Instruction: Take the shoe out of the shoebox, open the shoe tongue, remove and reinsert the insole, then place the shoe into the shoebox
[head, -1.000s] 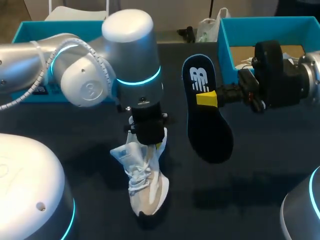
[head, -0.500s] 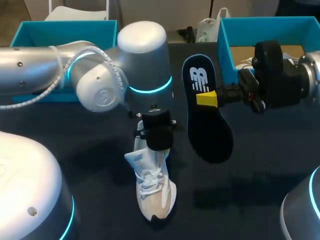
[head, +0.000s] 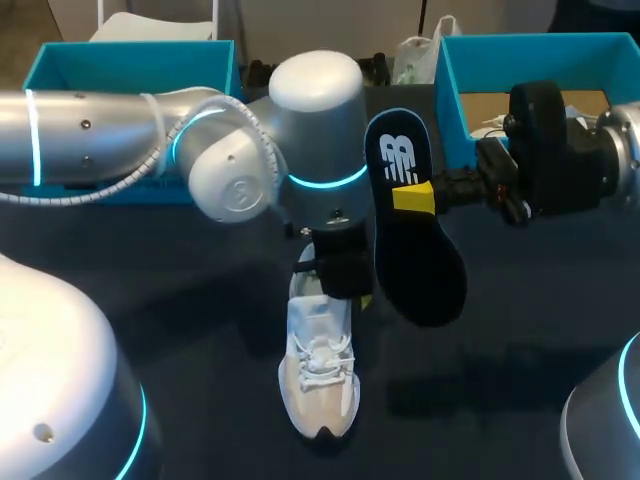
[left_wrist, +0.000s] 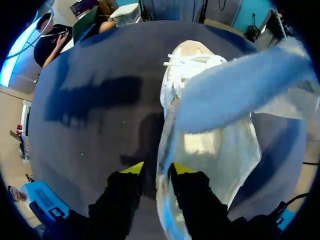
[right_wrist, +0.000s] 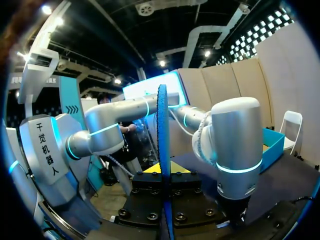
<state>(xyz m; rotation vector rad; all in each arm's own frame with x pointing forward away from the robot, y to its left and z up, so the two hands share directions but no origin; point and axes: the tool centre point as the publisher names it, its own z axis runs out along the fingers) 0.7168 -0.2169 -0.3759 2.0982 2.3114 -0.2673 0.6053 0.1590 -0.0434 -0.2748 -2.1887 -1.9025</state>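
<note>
A white and beige shoe (head: 320, 385) stands on the dark table, toe toward the front edge. My left gripper (head: 340, 290) is directly above its heel. In the left wrist view the shoe (left_wrist: 210, 125) stretches ahead, and the thin heel collar runs between the parted fingers of the left gripper (left_wrist: 157, 170). It lies against one finger only. A pale blurred flap (left_wrist: 240, 85) crosses over the shoe's opening. My right gripper (head: 413, 197) is shut on the black insole (head: 420, 250), held on edge in the air just right of the left wrist. The right wrist view shows the insole (right_wrist: 162, 150) edge-on between the right gripper's (right_wrist: 163, 172) fingers.
The open teal shoebox (head: 450, 90) stands at the back right, behind my right arm. A second teal box part (head: 130, 55) sits at the back left. The table (head: 520, 340) shows bare dark surface in front of and right of the shoe.
My left arm has carried the shoe to the right, close beside the insole, and the shoe now sits straighter. The left fingers have parted. The right arm and insole have not moved.
</note>
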